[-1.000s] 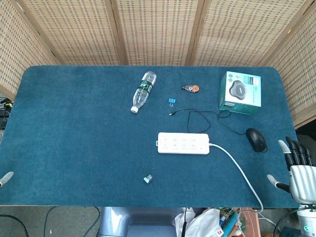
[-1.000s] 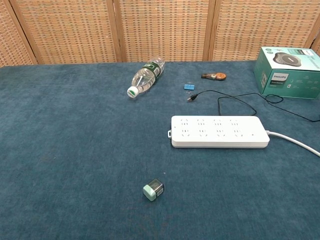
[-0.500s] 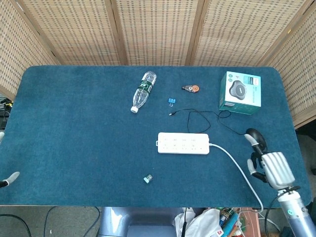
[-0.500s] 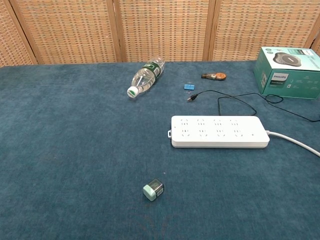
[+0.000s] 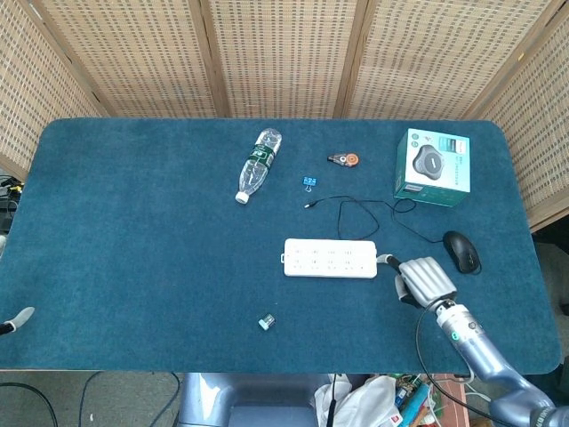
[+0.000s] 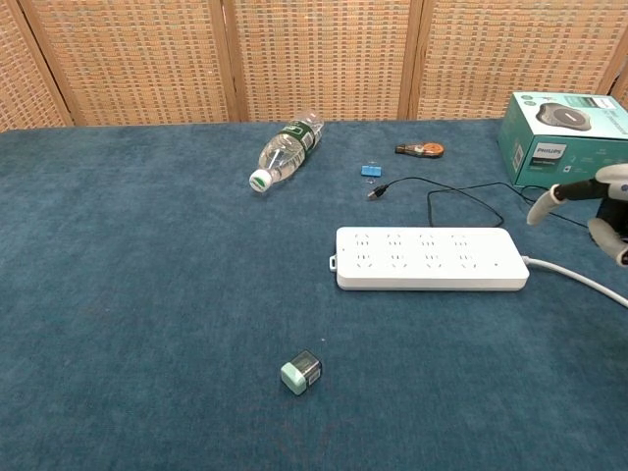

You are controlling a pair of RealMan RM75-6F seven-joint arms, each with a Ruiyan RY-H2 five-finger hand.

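In the head view, the right hand (image 5: pixel 425 279) is seen from the back, just beside the cable end of the white power strip (image 5: pixel 330 258), above its white cable (image 5: pixel 388 261); nothing is held in it, though how its fingers lie cannot be told here. The black mouse (image 5: pixel 461 251) is found close by to its right, and the boxed speaker (image 5: pixel 432 166) further back. Only a fingertip of the left hand (image 5: pixel 16 318) is shown at the table's left edge, so its state cannot be told. In the chest view, the right hand (image 6: pixel 608 211) is seen at the right edge with fingers apart, holding nothing, near the power strip (image 6: pixel 427 258).
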